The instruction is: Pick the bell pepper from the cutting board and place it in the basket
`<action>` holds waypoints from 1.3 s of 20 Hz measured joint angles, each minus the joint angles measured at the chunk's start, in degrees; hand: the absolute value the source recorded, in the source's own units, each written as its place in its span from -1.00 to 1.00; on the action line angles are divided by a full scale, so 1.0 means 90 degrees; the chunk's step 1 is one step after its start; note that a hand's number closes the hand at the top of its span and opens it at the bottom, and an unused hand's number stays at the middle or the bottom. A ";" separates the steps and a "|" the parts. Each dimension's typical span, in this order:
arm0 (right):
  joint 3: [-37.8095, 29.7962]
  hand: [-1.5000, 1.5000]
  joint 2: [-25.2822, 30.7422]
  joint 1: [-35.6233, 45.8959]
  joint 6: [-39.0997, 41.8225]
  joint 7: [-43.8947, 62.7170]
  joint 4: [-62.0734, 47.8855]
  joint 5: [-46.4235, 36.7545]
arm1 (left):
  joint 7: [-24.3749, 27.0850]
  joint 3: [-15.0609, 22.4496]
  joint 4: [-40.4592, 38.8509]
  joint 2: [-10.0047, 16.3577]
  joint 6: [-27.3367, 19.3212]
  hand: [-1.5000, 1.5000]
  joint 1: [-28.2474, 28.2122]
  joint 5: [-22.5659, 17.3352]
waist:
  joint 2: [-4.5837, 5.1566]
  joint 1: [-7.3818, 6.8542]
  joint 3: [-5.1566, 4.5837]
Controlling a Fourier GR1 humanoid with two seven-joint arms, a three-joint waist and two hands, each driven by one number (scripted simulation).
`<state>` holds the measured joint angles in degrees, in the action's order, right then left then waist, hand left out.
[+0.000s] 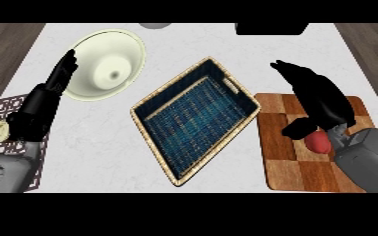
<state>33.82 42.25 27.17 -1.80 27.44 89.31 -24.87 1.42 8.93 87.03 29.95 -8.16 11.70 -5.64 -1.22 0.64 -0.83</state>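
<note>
Nearest, at the lower right, the grey right forearm [359, 156] comes in over the wooden checkered cutting board [294, 171], which lies on the pale desk [96, 145]. The red bell pepper [319, 141] sits on that board near its middle, partly hidden by the wrist above it. The right robot hand [325, 100] hangs over the board with its fingers stretched out straight toward the far left, their tips reaching past the board's far edge. Its thumb is bent down just beside the pepper, and nothing is clasped in the hand. At the lower left the left forearm [15, 172] rises from the edge over a dark latticed mat [13, 105]. The left robot hand [40, 107] rests open there, fingers straight and pointing away, their tips at the rim of a cream bowl [107, 65]. Between the two arms lies the basket [196, 117], a rectangular woven tray with a tan rim and a dark blue floor. It is turned at an angle, and one corner sits just beside the board's left edge. Farthest away, at the desk's back edge, a grey round thing [155, 25] and a black block [272, 28] are cut off by the view.
</note>
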 measured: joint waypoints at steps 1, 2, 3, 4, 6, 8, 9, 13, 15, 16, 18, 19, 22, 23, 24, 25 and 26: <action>0.0070 -1.00 0.0139 0.0137 0.0448 0.0248 0.0091 0.0068 | 0.0009 -0.0010 -0.0001 0.0006 0.0021 0.00 0.0009 -0.0010 | 0.0009 -0.0014 0.0004; 0.0130 -1.00 0.0221 0.0281 0.0892 0.0525 0.0194 0.0177 | 0.0012 0.0016 -0.0007 -0.0015 0.0016 0.00 -0.0001 0.0012 | 0.0017 -0.0027 0.0009; 0.0160 -1.00 0.0333 0.0383 0.1329 0.0775 0.0338 0.0331 | 0.0019 -0.0014 -0.0019 0.0012 0.0032 0.00 -0.0027 0.0003 | 0.0019 -0.0025 0.0014; 0.0184 -1.00 0.0383 0.0503 0.1748 0.1068 0.0484 0.0502 | 0.0040 -0.0020 -0.0029 0.0003 0.0029 0.00 -0.0038 0.0010 | 0.0025 -0.0025 0.0020; 0.0127 -1.00 0.0418 0.0796 0.2536 0.1678 0.0741 0.0928 | 0.0018 -0.0053 0.0008 0.0000 0.0048 0.00 -0.0015 -0.0011 | 0.0041 -0.0039 0.0035; 0.0023 -1.00 0.0442 0.1032 0.3216 0.2215 0.0882 0.1370 | 0.0080 -0.0086 -0.0034 -0.0009 0.0111 0.00 -0.0008 -0.0030 | 0.0063 -0.0041 0.0047; -0.0070 -1.00 0.0514 0.1060 0.3454 0.2349 0.0934 0.1559 | 0.0074 -0.0055 -0.0008 -0.0068 0.0050 0.00 -0.0020 0.0037 | 0.0072 -0.0038 0.0054; -0.0318 -1.00 0.0603 0.1089 0.3951 0.2693 0.1125 0.2077 | -0.0007 -0.0066 0.0127 -0.0179 0.0016 0.00 -0.0046 0.0126 | 0.0094 -0.0047 0.0072; -0.0390 -1.00 0.0583 0.1074 0.4083 0.2733 0.1089 0.2177 | -0.0059 -0.0105 0.0217 -0.0186 0.0076 0.00 -0.0091 0.0125 | 0.0104 -0.0064 0.0078; -0.0449 -1.00 0.0630 0.1057 0.4170 0.2678 0.1023 0.2181 | -0.0077 -0.0103 0.0301 -0.0206 0.0073 0.00 -0.0151 0.0153 | 0.0109 -0.0075 0.0080; -0.0543 -1.00 0.0663 0.0975 0.4310 0.2593 0.0955 0.2157 | -0.0146 -0.0149 0.0304 -0.0230 0.0140 0.00 -0.0110 0.0165 | 0.0117 -0.0073 0.0084; -0.0504 -1.00 0.0624 0.0914 0.4349 0.2539 0.0898 0.2023 | -0.0143 -0.0154 0.0216 -0.0280 0.0115 0.00 -0.0029 0.0233 | 0.0122 -0.0070 0.0085; -0.0421 -1.00 0.0449 0.0830 0.4460 0.2498 0.0755 0.1786 | -0.0083 -0.0260 0.0071 -0.0299 0.0241 0.00 0.0046 0.0252 | 0.0131 -0.0079 0.0087; -0.0379 -1.00 0.0436 0.0743 0.4494 0.2422 0.0654 0.1623 | -0.0067 -0.0253 0.0036 -0.0346 0.0243 0.00 0.0069 0.0288 | 0.0134 -0.0081 0.0087; -0.0347 -1.00 0.0339 0.0715 0.4503 0.2438 0.0603 0.1535 | -0.0038 -0.0247 0.0042 -0.0395 0.0241 0.00 0.0049 0.0326 | 0.0135 -0.0084 0.0089; -0.0320 -1.00 0.0268 0.0664 0.4516 0.2434 0.0509 0.1436 | -0.0060 -0.0252 0.0063 -0.0417 0.0249 0.00 0.0046 0.0351 | 0.0135 -0.0089 0.0089; -0.0322 -1.00 0.0310 0.0530 0.4544 0.2398 0.0511 0.1363 | -0.0058 -0.0343 0.0072 -0.0351 0.0340 0.00 0.0039 0.0299 | 0.0134 -0.0084 0.0089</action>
<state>30.92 45.04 31.94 39.09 49.02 93.90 -12.60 0.90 5.84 87.68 26.79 -5.11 12.05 -2.95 -0.01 -0.11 -0.03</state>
